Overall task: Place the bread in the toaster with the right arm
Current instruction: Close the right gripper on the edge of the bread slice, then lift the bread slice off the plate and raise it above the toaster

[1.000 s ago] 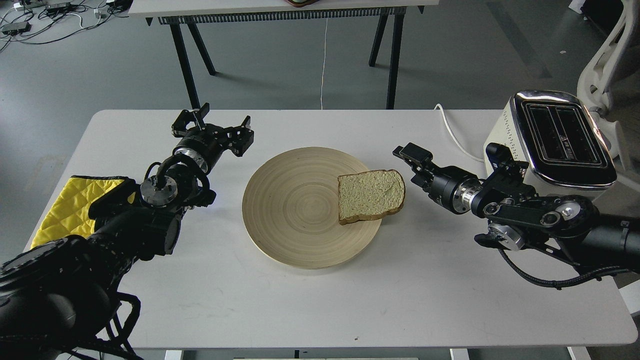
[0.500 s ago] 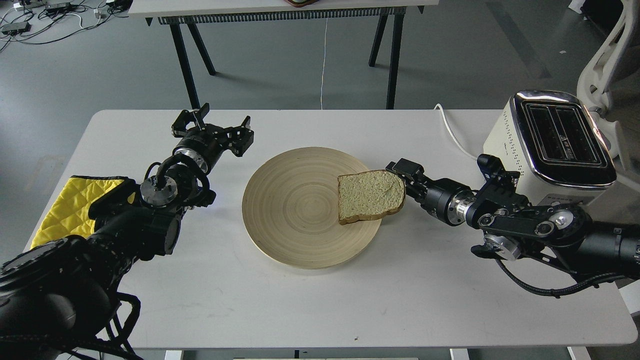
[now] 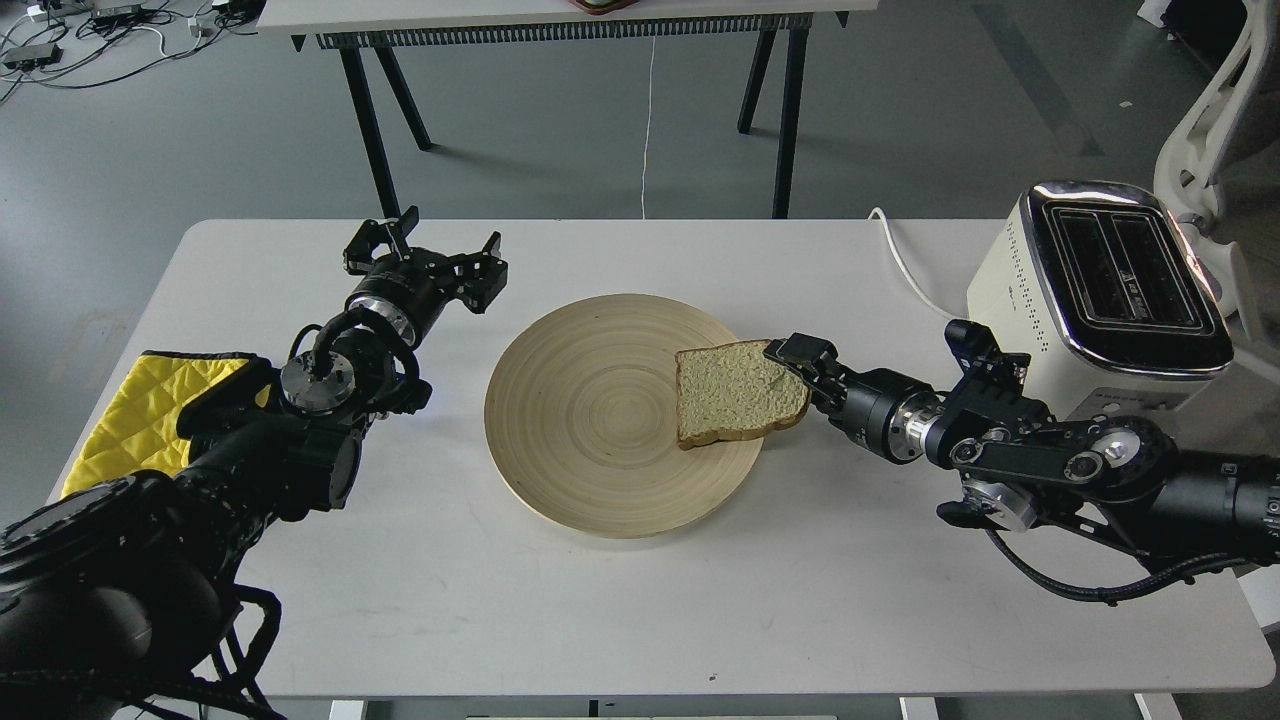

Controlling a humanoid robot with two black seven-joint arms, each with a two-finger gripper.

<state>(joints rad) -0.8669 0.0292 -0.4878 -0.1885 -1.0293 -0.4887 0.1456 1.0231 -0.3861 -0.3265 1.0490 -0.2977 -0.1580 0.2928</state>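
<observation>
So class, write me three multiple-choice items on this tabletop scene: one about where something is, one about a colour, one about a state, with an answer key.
1. Where does the bread lie?
A. on the right side of the round wooden plate
B. in the toaster
C. on the yellow cloth

2. What colour is the quilted cloth by the left arm?
A. red
B. yellow
C. blue

3. What do the slots of the toaster hold?
A. two slices
B. one slice
C. nothing

Key: 1 A, the slice overhangs the plate's right rim, with the right gripper at its edge. 2 B, it is bright yellow. 3 C, both dark slots show no bread.
</observation>
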